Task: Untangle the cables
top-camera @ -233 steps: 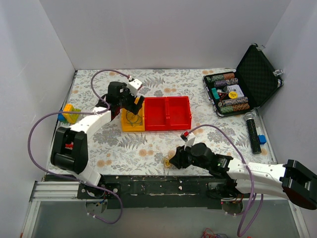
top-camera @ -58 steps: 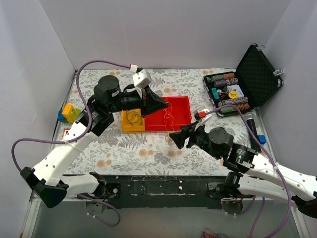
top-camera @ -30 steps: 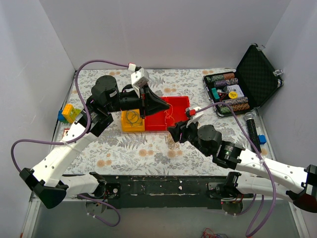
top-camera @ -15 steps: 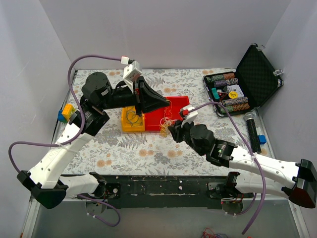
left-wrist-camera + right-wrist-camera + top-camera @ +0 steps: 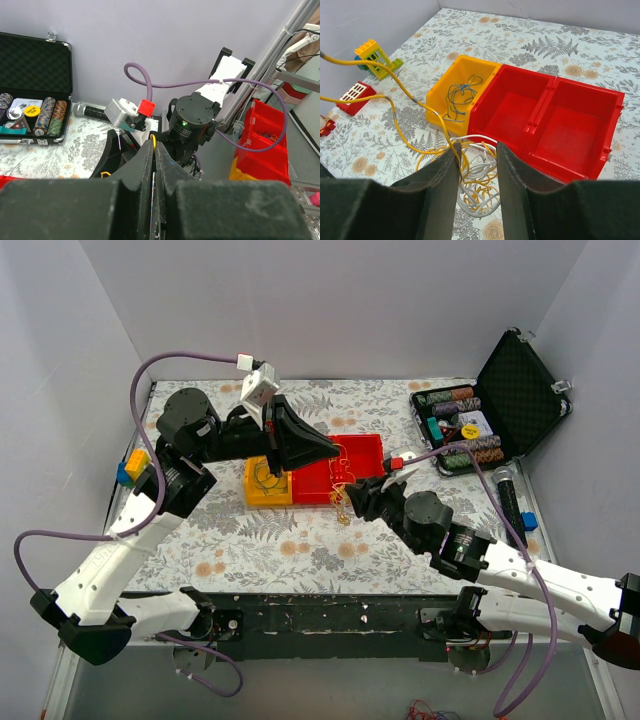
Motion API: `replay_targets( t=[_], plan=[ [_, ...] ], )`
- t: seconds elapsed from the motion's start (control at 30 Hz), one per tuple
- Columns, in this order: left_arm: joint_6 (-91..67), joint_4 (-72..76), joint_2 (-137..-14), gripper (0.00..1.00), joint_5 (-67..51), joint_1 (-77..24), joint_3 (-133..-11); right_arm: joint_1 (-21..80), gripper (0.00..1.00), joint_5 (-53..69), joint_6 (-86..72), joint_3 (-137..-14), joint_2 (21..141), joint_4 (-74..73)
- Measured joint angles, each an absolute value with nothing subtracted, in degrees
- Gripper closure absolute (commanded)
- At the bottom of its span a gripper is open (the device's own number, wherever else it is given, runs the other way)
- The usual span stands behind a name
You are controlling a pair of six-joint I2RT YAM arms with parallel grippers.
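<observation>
Top: L gripper [image 5: 333, 451] is over the red bin [image 5: 368, 462], jaws pinched shut on a yellow strand. The cables [image 5: 343, 507] are a small clump just below it, by the bin's near edge, right at the tip of the R gripper [image 5: 352, 502]. R is the nearer arm, and the strand's long axis runs from clump up to L. L wrist: tips closed w/ a yellow sliver btwn them, R arm straight ahead. R wrist: jaws part-open, straddling the yellow-white clump [image 5: 477, 192], which sits btwn and just beyond the fingers [image 5: 447, 170]; not clamped, as far as I can tell. Yellow strands lead up-left out of frame. A blue-green wire [image 5: 460, 97] lies apart in the yellow bin [image 5: 436, 111]. Next move prob. needs R to close, then pull away from L.
</observation>
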State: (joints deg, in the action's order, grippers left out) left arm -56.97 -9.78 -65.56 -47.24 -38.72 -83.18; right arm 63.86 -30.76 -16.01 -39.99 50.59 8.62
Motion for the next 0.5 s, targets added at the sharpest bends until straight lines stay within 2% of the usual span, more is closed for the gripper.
replay_targets(
  t=[0.5],
  plan=[
    [-59.0,-9.1,-65.5,0.99,-48.8,-38.7,-83.3,63.9,0.56,-33.8,-14.0,-41.6,53.2,10.0]
  ],
)
